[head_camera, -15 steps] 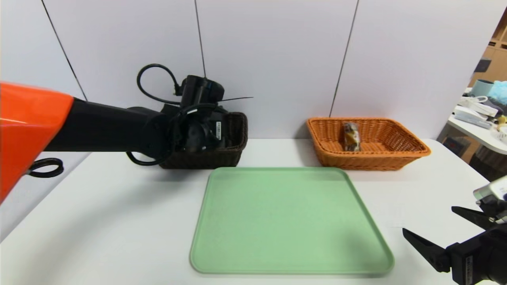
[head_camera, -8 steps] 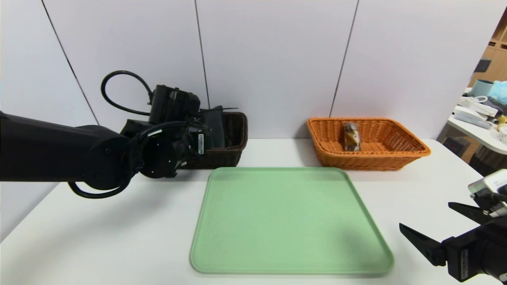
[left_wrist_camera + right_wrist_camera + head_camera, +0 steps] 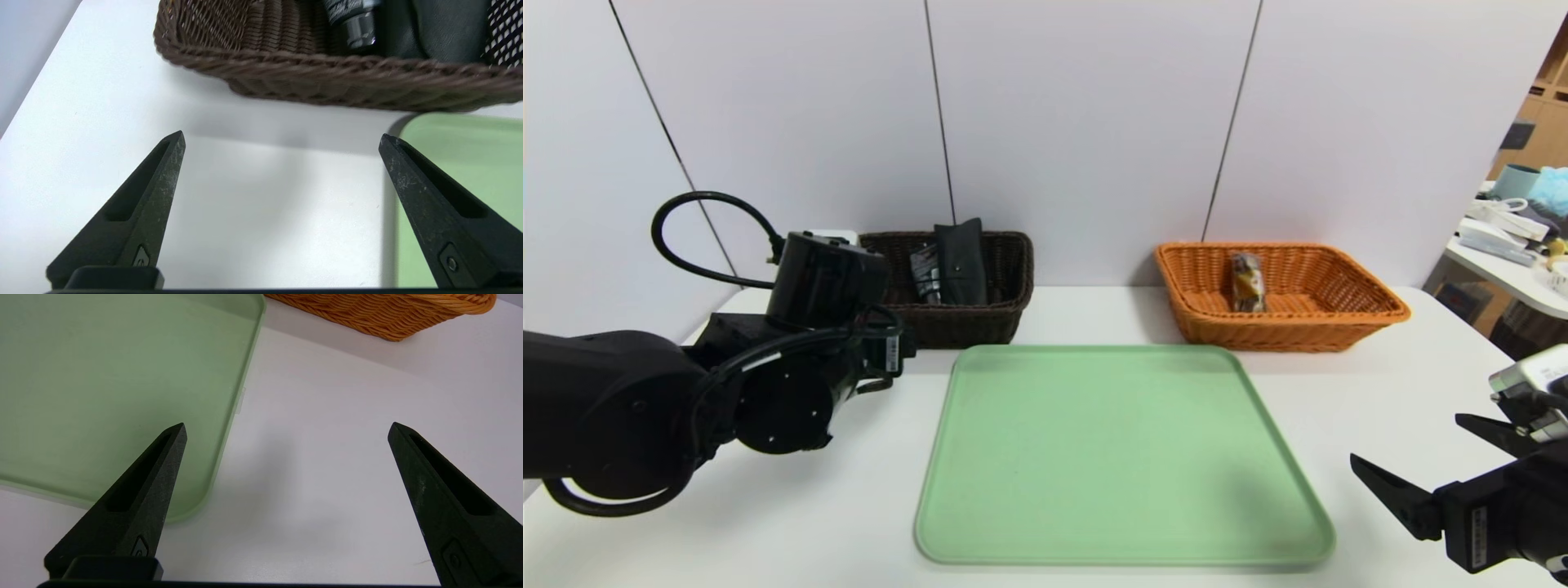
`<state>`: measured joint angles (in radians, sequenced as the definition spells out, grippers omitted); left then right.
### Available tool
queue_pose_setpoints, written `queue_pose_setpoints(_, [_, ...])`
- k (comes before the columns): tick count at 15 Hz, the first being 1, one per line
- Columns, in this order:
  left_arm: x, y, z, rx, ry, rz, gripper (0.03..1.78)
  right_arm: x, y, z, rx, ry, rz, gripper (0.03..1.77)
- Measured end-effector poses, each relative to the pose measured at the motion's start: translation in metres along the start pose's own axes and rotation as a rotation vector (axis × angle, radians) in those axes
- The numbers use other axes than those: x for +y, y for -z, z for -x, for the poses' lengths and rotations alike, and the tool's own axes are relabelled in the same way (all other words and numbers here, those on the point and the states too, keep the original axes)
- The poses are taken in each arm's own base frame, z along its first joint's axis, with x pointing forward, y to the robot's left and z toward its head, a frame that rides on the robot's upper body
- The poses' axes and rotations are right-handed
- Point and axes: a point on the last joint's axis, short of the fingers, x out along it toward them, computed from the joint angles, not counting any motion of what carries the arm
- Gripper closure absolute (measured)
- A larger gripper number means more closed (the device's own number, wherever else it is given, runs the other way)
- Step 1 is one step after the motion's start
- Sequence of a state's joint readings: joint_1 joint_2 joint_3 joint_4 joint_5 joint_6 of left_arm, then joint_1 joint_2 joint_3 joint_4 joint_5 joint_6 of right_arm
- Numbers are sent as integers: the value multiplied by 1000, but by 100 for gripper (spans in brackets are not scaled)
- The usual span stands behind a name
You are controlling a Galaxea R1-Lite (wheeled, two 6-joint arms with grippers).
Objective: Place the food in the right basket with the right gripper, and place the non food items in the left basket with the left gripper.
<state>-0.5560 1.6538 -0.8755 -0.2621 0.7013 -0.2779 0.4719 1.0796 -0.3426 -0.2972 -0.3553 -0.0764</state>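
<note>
My left gripper (image 3: 282, 141) hangs over the white table (image 3: 768, 539) just short of the dark basket (image 3: 980, 322), its 2 fingers spread wide with nothing between them; I read that as a hand finished with its drop and clear of the rim. Inside that left basket the black tube (image 3: 923, 273) and the soft black case (image 3: 960, 261) lean upright against the back wall, side by side, which is where the non-food things belong. The snack bar (image 3: 1246, 282) lies in the orange basket (image 3: 1347, 314) on the right, near its back wall, so the food is home too. The green tray (image 3: 1119, 457) between the 2 arms is bare, and I judge the sorting done. My right gripper (image 3: 286, 430) is parked low by the tray's near right corner, jaws likewise gaping and empty, since it has nothing left to fetch.
</note>
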Motion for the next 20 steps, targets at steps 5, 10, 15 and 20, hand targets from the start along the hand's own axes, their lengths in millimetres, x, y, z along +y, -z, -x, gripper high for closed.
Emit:
queue_pose_setpoints(5, [13, 20, 18, 18, -21, -14, 12, -1, 1, 0, 3, 38, -2, 10])
queue_pose_setpoints(10, [29, 33, 35, 22, -33, -26, 12, -2, 2, 1, 6, 74, -5, 10])
queue_pose_setpoints(15, [45, 40, 45, 18, -59, -17, 12, -5, 6, 4, 13, 131, -6, 10])
queue_pose_setpoints(20, [64, 42, 46, 20, -109, 27, 12, -14, 9, 6, 17, 204, -33, 10])
